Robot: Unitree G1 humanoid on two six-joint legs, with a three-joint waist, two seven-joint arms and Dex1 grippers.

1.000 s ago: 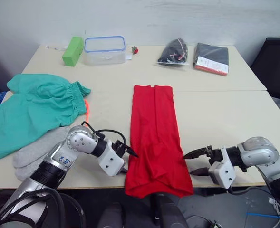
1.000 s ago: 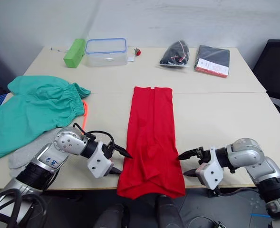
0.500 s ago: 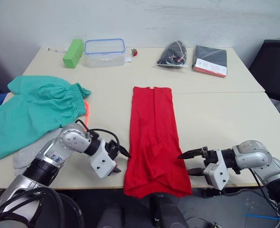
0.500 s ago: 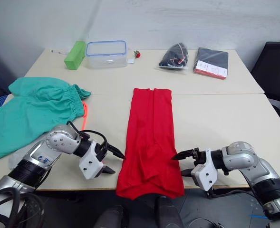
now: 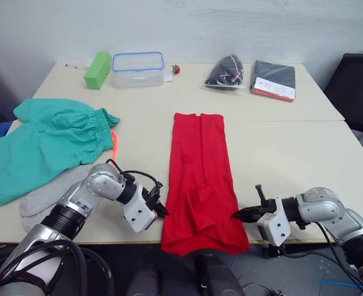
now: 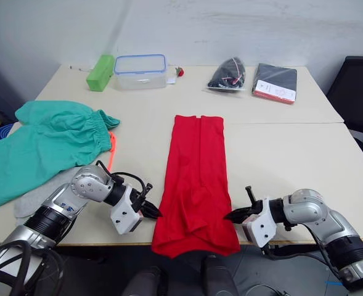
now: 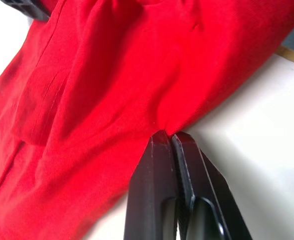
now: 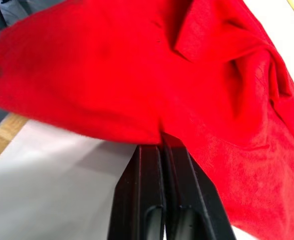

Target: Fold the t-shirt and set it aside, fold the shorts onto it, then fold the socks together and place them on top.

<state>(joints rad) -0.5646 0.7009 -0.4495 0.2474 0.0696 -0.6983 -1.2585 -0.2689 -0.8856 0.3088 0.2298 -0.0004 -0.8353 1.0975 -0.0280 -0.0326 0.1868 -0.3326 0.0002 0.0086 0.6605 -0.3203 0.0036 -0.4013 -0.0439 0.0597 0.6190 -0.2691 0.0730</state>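
The t-shirt [image 5: 200, 179] lies lengthwise on the tabletop [image 5: 280, 148]. The left tool [image 7: 169, 142] and right tool [image 8: 161, 137] each pinch one of its side edges, close to the near end. Next, probably lift both sides evenly and fold away.

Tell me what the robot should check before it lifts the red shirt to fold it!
1. Left gripper shut on the t-shirt edge: ok.
2. Right gripper shut on the opposite edge: ok.
3. Both grips sit near the t-shirt's near end, level with each other: ok.
4. T-shirt lying flat: not ok, it is rumpled by the table edge and its end hangs over.
5. Far half of the t-shirt free of other things: ok.
6. Shorts and socks apart from the t-shirt: ok.
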